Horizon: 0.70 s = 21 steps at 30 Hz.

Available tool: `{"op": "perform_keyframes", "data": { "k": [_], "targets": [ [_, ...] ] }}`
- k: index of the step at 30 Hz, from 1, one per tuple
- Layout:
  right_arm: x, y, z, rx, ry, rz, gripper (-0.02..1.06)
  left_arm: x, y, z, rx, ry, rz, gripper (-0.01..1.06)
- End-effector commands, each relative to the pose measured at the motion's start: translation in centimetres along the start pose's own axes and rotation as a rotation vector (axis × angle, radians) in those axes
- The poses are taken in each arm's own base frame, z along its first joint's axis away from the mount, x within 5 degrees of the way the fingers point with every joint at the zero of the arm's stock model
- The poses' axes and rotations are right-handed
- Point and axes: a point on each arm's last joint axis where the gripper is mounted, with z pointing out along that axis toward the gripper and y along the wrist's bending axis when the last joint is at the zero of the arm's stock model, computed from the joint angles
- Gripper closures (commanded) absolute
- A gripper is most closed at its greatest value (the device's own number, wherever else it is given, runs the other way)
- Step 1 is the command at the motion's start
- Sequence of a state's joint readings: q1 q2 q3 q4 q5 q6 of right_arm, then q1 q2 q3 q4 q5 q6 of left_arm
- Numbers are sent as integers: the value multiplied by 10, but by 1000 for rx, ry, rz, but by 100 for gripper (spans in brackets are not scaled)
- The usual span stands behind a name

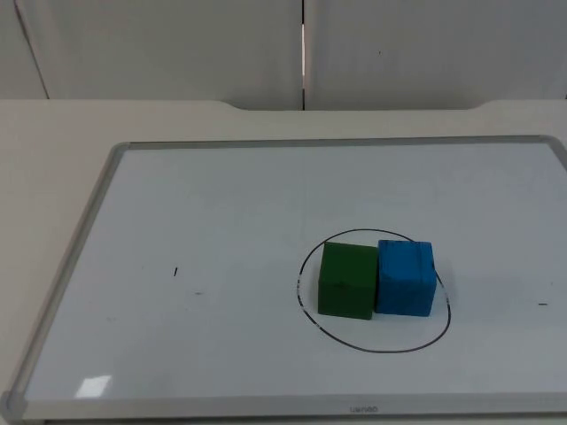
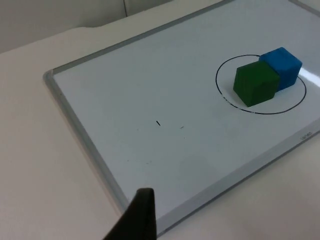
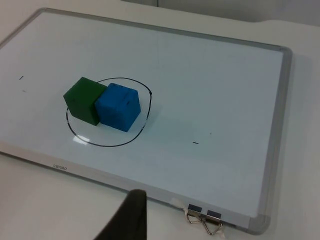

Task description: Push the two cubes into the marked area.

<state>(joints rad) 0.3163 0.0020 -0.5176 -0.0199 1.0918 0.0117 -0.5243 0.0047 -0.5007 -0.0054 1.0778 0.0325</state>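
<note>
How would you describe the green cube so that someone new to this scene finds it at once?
Start at the whiteboard lying on the table, then find the black drawn oval near its front edge. Two cubes sit side by side inside it, touching; the green cube is the one towards the left arm's side, next to the blue cube.

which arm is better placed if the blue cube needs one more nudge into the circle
Right, probably. The blue cube sits on the right side of the drawn circle, touching the green cube, so its free face is toward the right arm. Both cubes already look about inside, and both arms wait off the whiteboard.
</note>
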Motion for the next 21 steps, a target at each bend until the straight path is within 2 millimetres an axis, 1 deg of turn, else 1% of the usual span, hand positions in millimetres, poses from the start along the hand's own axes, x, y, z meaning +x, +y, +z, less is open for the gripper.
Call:
{"op": "perform_keyframes", "data": {
  "k": [1,21],
  "targets": [
    [-1,0,0,2,-12,5,-1,1,1,1,-12,0,-14,0],
    [-1,0,0,2,-14,5,-1,1,1,1,-13,0,-15,0]
  ]
}}
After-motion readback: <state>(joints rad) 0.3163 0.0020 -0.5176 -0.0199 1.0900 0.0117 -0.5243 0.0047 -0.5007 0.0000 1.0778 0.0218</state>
